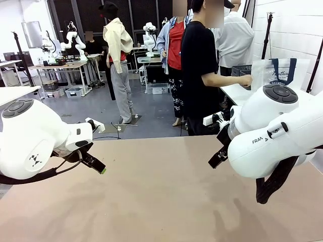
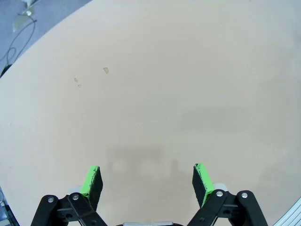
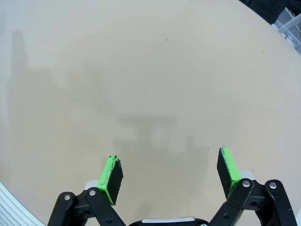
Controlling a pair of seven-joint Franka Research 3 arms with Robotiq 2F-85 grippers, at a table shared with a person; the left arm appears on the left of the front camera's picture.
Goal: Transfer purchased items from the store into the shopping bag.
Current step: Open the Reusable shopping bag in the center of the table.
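Above the tan surface [image 1: 161,201], the left end effector [image 2: 146,172] hangs with its jaws spread wide. Its green pads [image 2: 92,179] stand well apart, and bare tabletop shows in the gap between them. They grip no object and touch none, and a faint shadow of the fingers lies on the surface ahead. From the front, this end effector points inward from the left, near the far edge of the surface.

The right end effector [image 3: 169,165] is equally wide. Its green pads [image 3: 112,172] are well apart over plain tan surface, with its own shadow spread in front, and it holds no object.

The task's things are off this surface, at the far right behind the right arm. The shopping bag [image 1: 280,73], translucent with navy handles and a navy oval logo, stands upright on a white table [image 1: 236,94]. Just beside its left edge is the dark lattice basket [image 1: 241,69], partly hidden. What lies in the basket or the bag cannot be told from here. A person [image 1: 198,65] in a black shirt stands at that table with one hand [image 1: 246,80] stretched out to the bag's lower left corner, in front of the basket.
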